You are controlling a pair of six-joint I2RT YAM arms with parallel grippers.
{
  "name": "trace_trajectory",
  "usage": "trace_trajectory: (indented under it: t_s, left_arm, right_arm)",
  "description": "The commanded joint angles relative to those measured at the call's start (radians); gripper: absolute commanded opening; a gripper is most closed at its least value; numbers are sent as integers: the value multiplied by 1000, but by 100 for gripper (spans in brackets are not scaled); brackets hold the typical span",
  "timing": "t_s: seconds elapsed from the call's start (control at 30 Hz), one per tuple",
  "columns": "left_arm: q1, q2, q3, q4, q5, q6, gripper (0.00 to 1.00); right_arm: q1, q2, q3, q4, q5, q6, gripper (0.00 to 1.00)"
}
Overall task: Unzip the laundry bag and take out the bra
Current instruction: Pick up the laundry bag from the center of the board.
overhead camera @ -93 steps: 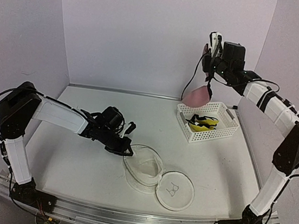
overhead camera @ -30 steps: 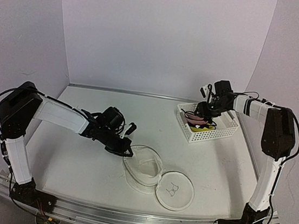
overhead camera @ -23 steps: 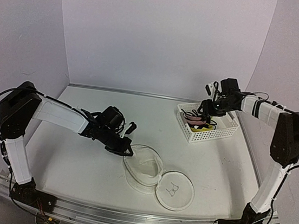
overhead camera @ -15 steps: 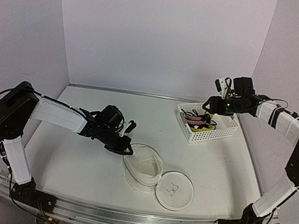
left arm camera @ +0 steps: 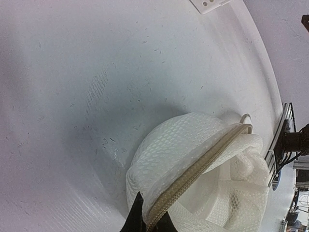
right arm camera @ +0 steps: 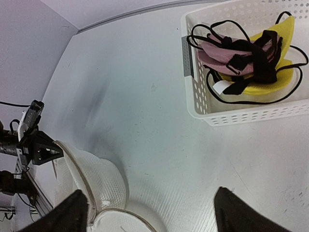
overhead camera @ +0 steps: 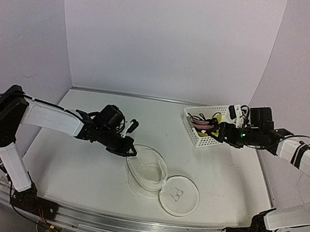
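Pinching the rim of the opened laundry bag on the bench, the left claw is clamped shut, while the right claw hangs wide, empty, beside the basket holding the pink bra.

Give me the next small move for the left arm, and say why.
Probably open the left gripper and let go of the laundry bag. Its jaws pinch the zippered rim, the bag lies unzipped and looks empty, and the pink bra rests in the basket, with the right gripper open and clear of it.
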Motion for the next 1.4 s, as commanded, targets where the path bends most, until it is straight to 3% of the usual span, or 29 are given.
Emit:
trace_trajectory:
  t_s: [0.0, 0.27, 0.47, 0.67, 0.9, 1.1, 1.37]
  left_arm:
    - [7, -68, 6, 27, -5, -3, 0]
    - [7, -145, 20, 3, -12, 34, 0]
    - [7, -186, 22, -29, 4, 92, 0]
    - [7, -203, 25, -64, 49, 138, 0]
    - [7, -240, 2, -85, 87, 165, 0]
    - [6, -273, -12, -109, 122, 198, 0]
    - [7, -281, -28, -129, 149, 223, 0]
  right_arm:
    - [0, -118, -93, 104, 15, 95, 98]
    - [-2, -232, -240, 222, -3, 265, 98]
    - [4, -168, -328, 366, -273, 252, 98]
    - [164, -105, -326, 368, -203, 203, 91]
    - [325, 25, -261, 394, -106, 206, 73]
    - [336, 141, -219, 382, -27, 141, 72]
    - [336, 311, -192, 413, -34, 81, 71]
